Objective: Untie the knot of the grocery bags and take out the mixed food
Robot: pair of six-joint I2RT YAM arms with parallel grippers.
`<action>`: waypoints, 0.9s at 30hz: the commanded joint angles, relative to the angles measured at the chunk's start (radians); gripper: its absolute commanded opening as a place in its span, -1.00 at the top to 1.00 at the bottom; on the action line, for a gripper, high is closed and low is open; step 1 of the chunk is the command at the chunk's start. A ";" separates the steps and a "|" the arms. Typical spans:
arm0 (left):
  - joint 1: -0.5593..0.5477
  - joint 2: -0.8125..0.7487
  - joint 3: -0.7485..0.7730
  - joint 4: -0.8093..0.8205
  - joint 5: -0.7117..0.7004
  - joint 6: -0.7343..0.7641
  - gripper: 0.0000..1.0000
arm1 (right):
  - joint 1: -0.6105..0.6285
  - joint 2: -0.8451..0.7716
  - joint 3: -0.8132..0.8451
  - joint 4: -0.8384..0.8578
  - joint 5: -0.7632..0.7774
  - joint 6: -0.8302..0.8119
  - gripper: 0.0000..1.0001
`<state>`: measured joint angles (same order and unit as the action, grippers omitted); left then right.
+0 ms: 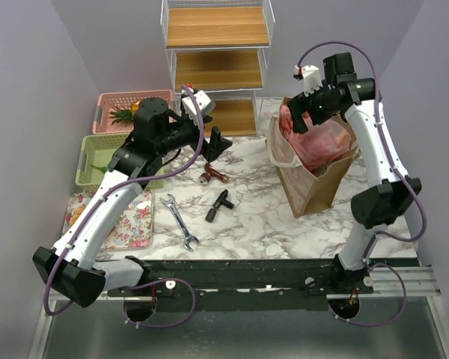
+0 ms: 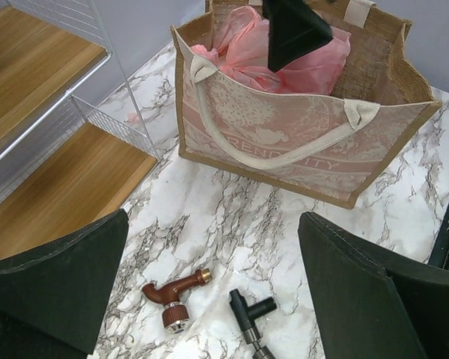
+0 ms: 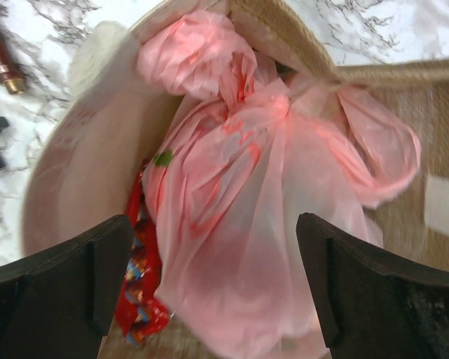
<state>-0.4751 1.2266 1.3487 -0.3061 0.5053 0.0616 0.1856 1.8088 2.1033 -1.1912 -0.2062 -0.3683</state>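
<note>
My right gripper [image 3: 213, 224] hung above the brown bag [image 2: 284, 142], its fingers apart and empty. The pink plastic bag [image 3: 232, 209] sat inside the brown bag. Its knot [image 3: 273, 105] lay at the top, slightly beyond my fingertips, with a handle loop flaring to either side. A red snack packet [image 3: 138, 277] was wedged between the pink plastic and the bag wall. My left gripper [image 2: 213, 221] was held over the table [image 1: 262, 217], facing the brown bag, well apart from it, fingers wide and empty.

Hazards, as judged:
1. Closing on the film below the knot could tear it, since the plastic looked thin and stretched.
2. Pulling a loop instead of a free end would likely tighten the knot.
3. Nothing restrained the brown bag. An upward pull could lift or tip it, and the left gripper was too far off to brace it.
4. The snack packet could be dragged out and dropped.

The table was white marble-patterned with grey veining. A red-brown tap [image 2: 176, 292], a black valve [image 2: 247, 314] and a wrench [image 1: 179, 221] lay loose between the arms. A floral tray [image 1: 131, 221], a green basket [image 1: 97, 153] and a pink basket [image 1: 120, 101] holding a pineapple [image 1: 123, 114] stood to the left. A wire shelf [image 1: 217, 45] with wooden boards stood at the back, against plain lilac walls.
</note>
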 commanded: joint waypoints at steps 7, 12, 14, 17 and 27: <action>0.000 0.029 0.040 -0.049 -0.016 0.019 -0.97 | 0.026 0.163 -0.038 0.121 0.012 -0.138 -0.96; 0.001 0.030 0.044 -0.068 -0.028 0.032 -0.97 | 0.025 0.161 -0.202 0.209 0.016 -0.151 -0.90; 0.000 0.033 0.047 -0.081 -0.035 0.039 -0.97 | 0.026 0.167 -0.240 0.223 0.008 -0.145 -0.83; 0.000 0.039 0.052 -0.098 -0.046 0.049 -0.97 | 0.026 0.177 -0.285 0.238 0.015 -0.146 -0.60; 0.004 0.044 0.071 -0.110 -0.059 0.034 -0.97 | 0.025 0.103 -0.101 0.166 -0.005 -0.102 0.99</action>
<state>-0.4751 1.2751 1.3834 -0.4065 0.4629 0.1043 0.2157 1.9594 1.9144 -0.9501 -0.2138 -0.4919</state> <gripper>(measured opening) 0.985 0.033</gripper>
